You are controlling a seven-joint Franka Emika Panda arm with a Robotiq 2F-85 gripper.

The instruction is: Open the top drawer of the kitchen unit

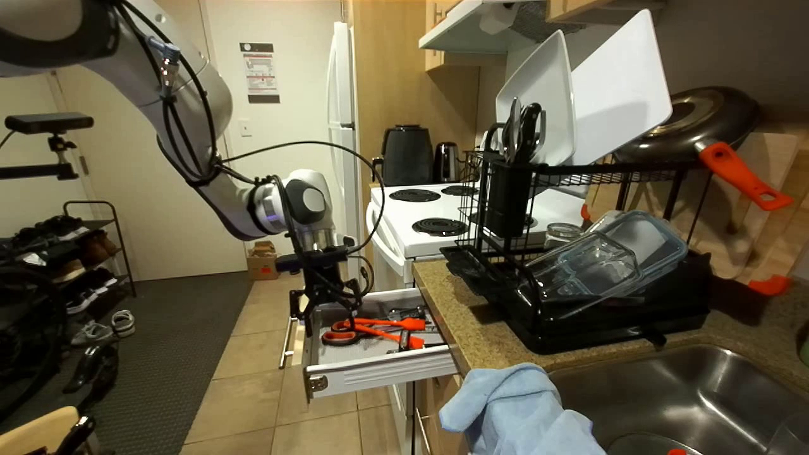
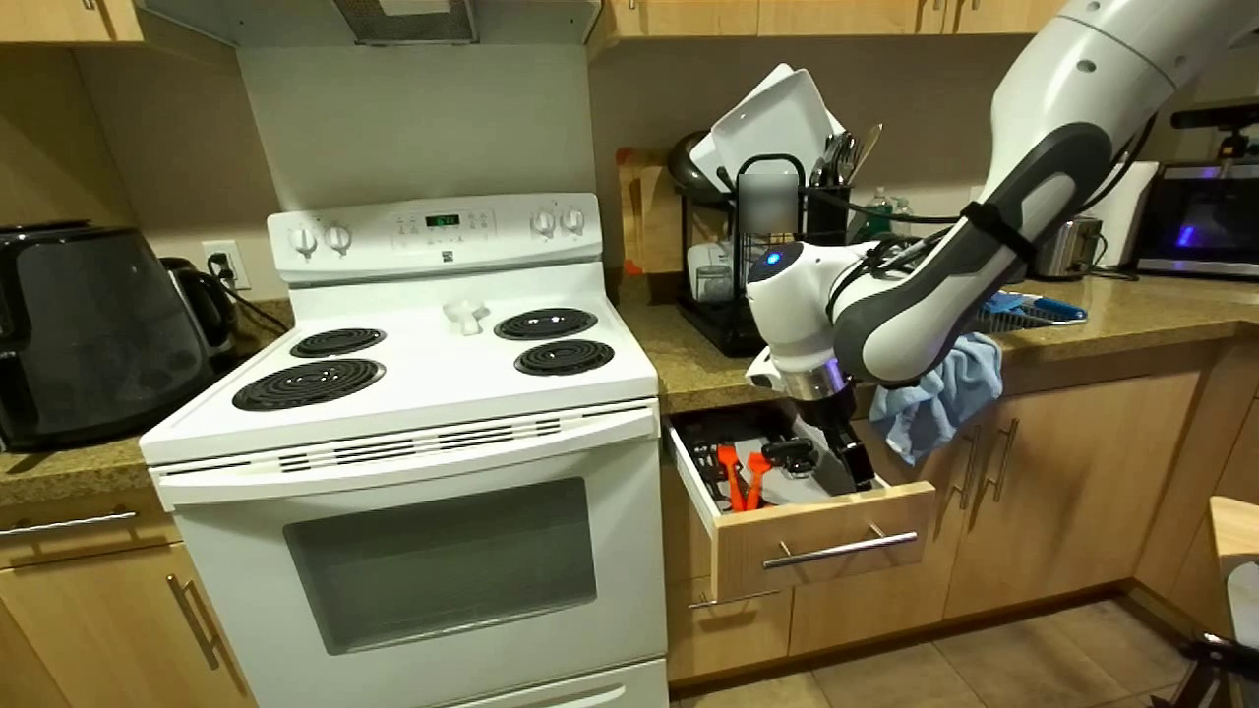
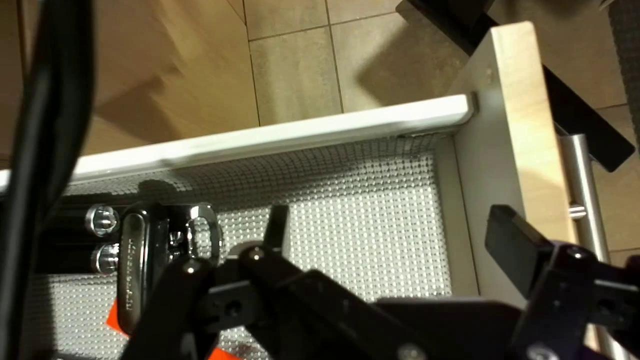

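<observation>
The top drawer is pulled out from the kitchen unit. Its white side wall [image 1: 385,368] and light wood front [image 2: 743,556] show in the exterior views, and its wall [image 3: 300,132] shows in the wrist view. Red-orange utensils [image 1: 379,325] and dark ones lie inside. The kitchen unit [image 2: 1082,492] has tan wood fronts and a speckled countertop [image 1: 452,303]. My gripper [image 3: 395,240] is open and empty at the drawer's front end. One finger is over the interior, the other overlaps the front panel; contact cannot be told. The gripper [image 1: 330,319] points down.
A metal bar handle [image 2: 841,551] is on the drawer front. The white stove [image 2: 472,393] stands beside the drawer. A black dish rack [image 1: 543,316], a blue towel [image 1: 518,411] and a sink [image 1: 695,392] are along the counter. A lower drawer handle [image 2: 733,599] is below.
</observation>
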